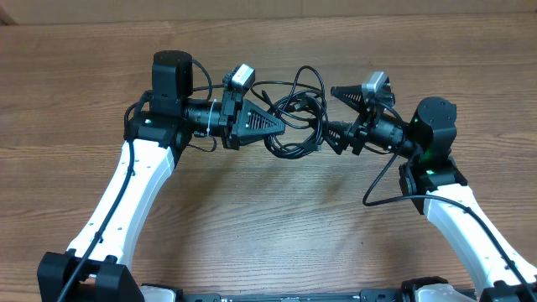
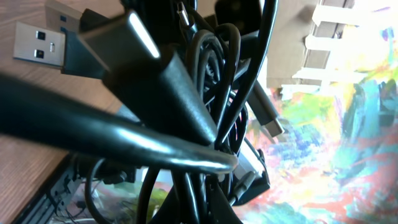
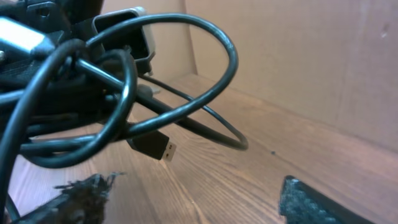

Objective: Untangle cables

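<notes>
At left of centre in the overhead view, the left pincer [image 1: 281,126] is clenched on a knotted bundle of thin black flexible cables [image 1: 299,120]. The bundle sits in the upper middle of the frame, mostly lifted off the brown wood-grain table [image 1: 252,226]. The left wrist view is filled with overlapping cords, and a flat silver plug [image 2: 38,43] shows at upper left.

Just right of the bundle, the right pincer [image 1: 337,116] stands released. Its black fingers [image 3: 81,196] are wide apart along the bottom of its wrist view with nothing between them, and a small black plug [image 3: 155,148] dangles ahead of them.

The step in hand looks like securing a second hold while the left side anchors the knot. The next move probably calls for the right pincer to take a single loop or plug end, not several strands, and draw it away.

Counted: two arms, two pincers, one bundle. The strands overlap too much to count.
</notes>
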